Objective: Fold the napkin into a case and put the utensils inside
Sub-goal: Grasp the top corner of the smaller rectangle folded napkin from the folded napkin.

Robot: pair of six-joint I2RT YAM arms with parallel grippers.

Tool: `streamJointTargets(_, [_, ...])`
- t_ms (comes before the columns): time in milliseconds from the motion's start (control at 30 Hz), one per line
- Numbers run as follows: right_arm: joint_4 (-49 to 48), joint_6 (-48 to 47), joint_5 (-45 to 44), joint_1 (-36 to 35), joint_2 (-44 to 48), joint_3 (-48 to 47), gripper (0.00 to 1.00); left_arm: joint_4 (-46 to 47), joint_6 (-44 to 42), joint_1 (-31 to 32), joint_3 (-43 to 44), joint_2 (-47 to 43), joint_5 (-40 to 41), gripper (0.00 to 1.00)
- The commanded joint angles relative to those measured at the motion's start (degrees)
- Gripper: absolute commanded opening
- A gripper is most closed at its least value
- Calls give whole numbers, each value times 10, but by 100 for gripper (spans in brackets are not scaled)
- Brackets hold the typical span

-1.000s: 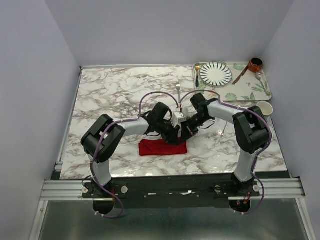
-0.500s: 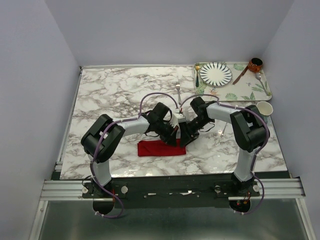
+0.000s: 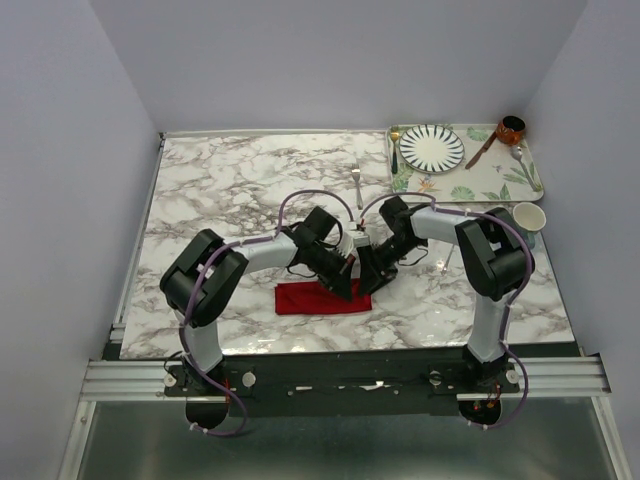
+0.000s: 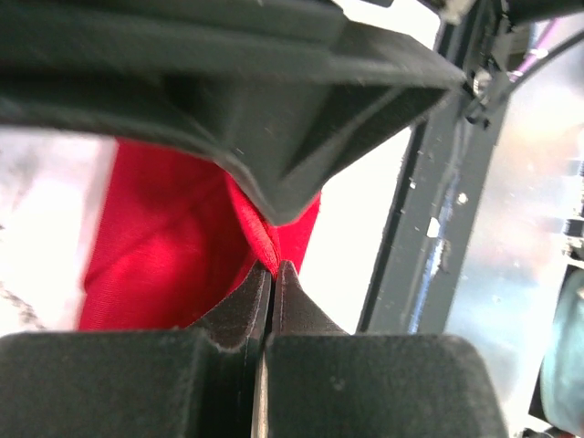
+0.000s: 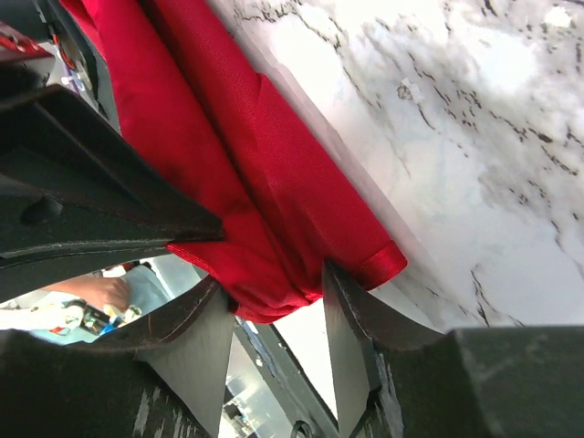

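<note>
The napkin [image 3: 315, 298] is a deep-red cloth folded into a narrow strip on the marble table, near the front edge. My left gripper [image 3: 345, 286] is at its right end, shut on a fold of the cloth's edge [image 4: 265, 242]. My right gripper [image 3: 365, 282] is right beside it. In the right wrist view its jaws [image 5: 274, 278] are open, with the napkin's bunched corner [image 5: 274, 228] between them. A silver fork [image 3: 356, 180] lies on the table behind both grippers. A small silver spoon [image 3: 520, 156] lies on the tray.
A patterned tray [image 3: 500, 180] at the back right holds a striped plate [image 3: 431, 148], a gold spoon [image 3: 395, 145], a brown wooden utensil [image 3: 482, 150] and a brown pot [image 3: 511, 128]. A white cup [image 3: 528, 215] stands at the right edge.
Both grippers have moved slightly nearer, closing in on the napkin's right end. The napkin has shifted a little to the left.
</note>
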State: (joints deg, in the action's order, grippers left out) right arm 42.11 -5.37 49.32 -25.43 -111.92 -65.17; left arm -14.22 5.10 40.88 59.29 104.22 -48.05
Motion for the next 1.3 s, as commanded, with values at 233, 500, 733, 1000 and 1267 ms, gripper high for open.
streamJointTargets(233, [-26, -11, -52, -1, -19, 21, 50, 50, 90, -19, -73, -38, -47, 0])
streamJointTargets(500, [-28, -12, -55, -2, -19, 21, 48, 53, 123, -48, -84, -19, -24, 0])
streamJointTargets(733, [-26, -13, -31, -5, 28, 24, 37, 28, 114, -49, -64, 15, -12, 0])
streamJointTargets(1000, [-53, 5, -72, -8, 104, 28, 26, 22, 113, -49, -51, 40, -17, 0])
streamJointTargets(1267, [-132, 0, -152, -41, 164, 61, 23, 13, 113, -53, -41, 60, -20, 0])
